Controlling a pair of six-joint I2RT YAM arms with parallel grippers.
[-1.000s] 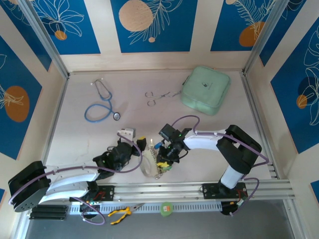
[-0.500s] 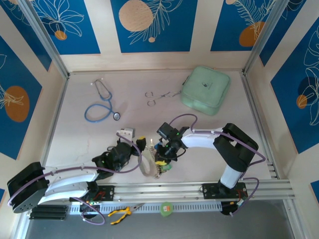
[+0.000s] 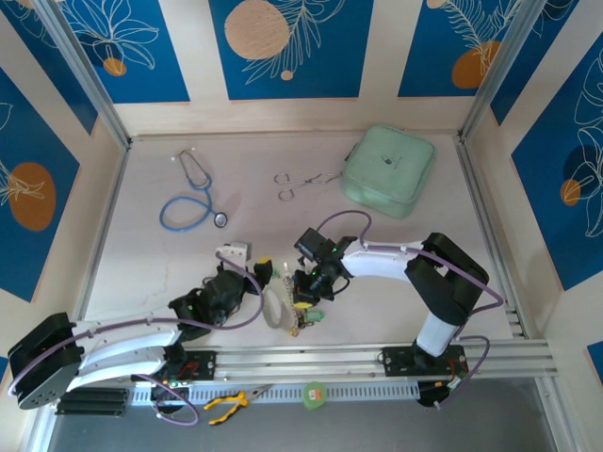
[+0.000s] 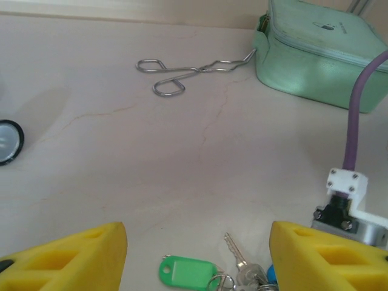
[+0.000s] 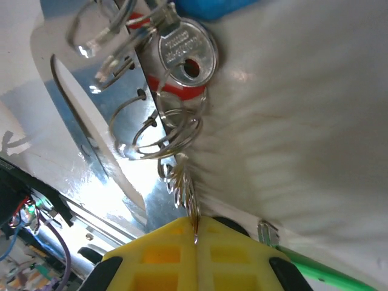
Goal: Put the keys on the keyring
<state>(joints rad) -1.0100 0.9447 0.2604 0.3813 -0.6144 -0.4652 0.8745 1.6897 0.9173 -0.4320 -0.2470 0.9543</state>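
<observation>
While keys (image 3: pixel 303 313) lie bunched, forceps (image 3: pixel 303 179), pouch (image 3: pixel 388 169), stethoscope (image 3: pixel 193 193) beyond.

The keys (image 4: pixel 241 264) run off the bottom edge, seemingly bunched; the stethoscope (image 4: pixel 7 141) is cropped left.

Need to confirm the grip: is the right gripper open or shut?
Shut. The right gripper shows yellow fingers pressed together, pinching a thin wire ring from the keys.

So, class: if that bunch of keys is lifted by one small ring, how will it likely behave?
Probably floppy: the keys join through loose, linked split rings, so they should dangle and swing. Likely slippery too, since the right gripper seems to pinch only a thin wire ring edge-on. Being metal, the bunch is probably heavy for its size.
</observation>
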